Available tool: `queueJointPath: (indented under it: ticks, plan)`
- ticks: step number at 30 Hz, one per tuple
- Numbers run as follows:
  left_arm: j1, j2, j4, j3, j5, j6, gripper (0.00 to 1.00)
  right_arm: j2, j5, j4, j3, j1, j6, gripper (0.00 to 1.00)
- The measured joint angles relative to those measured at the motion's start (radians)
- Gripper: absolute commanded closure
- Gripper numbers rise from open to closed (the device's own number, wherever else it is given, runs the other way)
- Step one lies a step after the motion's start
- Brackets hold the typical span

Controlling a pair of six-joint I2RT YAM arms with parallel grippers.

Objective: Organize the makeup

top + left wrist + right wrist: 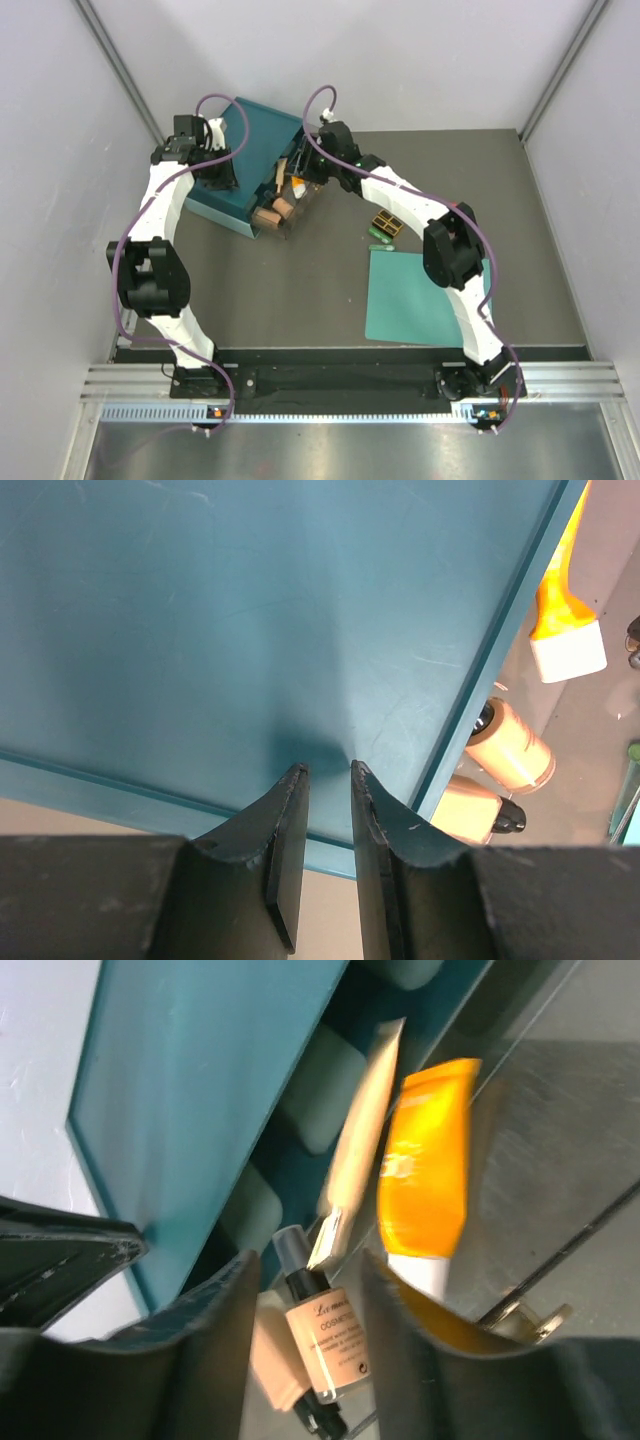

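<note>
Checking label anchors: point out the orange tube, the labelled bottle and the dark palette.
orange tube (425,1160): right wrist view, middle of its orange body.
labelled bottle (328,1345): right wrist view, on its printed label.
dark palette (386,224): top external view, centre of its grid of squares.

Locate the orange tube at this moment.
In the right wrist view, the orange tube lies right of centre, beside the beige stick and just past the tan bottle, near the teal case edge.
</note>
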Motion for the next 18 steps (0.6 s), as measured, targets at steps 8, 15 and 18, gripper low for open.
queueJointPath:
  ticks: [8,15,18]
  plan:
    - [0.000,0.000,-0.002,0.001,0.000,0.000,0.70,-0.030,-0.016,0.028,-0.026,-0.008,-0.013,0.48]
    - [0.000,0.003,-0.008,0.006,-0.001,0.000,0.70,-0.230,-0.049,0.117,-0.289,-0.095,0.025,0.62]
    - [0.000,0.005,-0.010,0.008,-0.001,0.000,0.70,-0.302,-0.076,0.185,-0.401,-0.158,0.051,0.76]
